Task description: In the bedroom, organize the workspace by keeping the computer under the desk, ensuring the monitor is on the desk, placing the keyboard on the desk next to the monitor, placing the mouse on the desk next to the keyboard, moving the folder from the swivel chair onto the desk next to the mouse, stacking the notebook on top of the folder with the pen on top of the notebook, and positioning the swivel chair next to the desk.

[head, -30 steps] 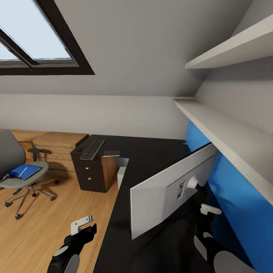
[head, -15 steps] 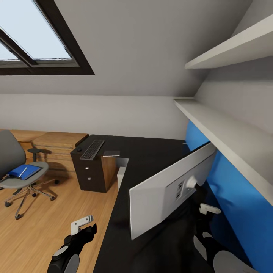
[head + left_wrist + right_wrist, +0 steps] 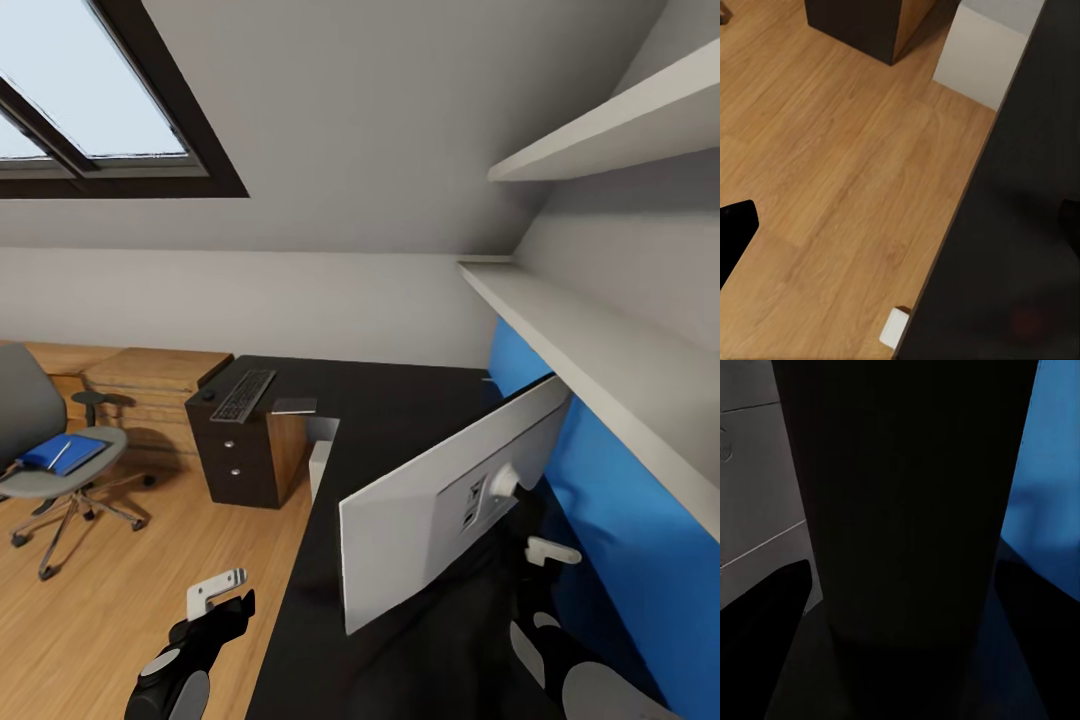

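Monitor (image 3: 440, 520) stands on the desk (image 3: 400, 410), grey back toward me; my right gripper (image 3: 553, 550) sits behind it at the stand — grip state I cannot tell. Keyboard (image 3: 243, 394) lies far left. Left gripper (image 3: 215, 588) hangs idle, jaws apart.

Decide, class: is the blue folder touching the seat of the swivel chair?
Touching. The head view shows the folder lying flat on the swivel chair seat, with no gap beneath it.
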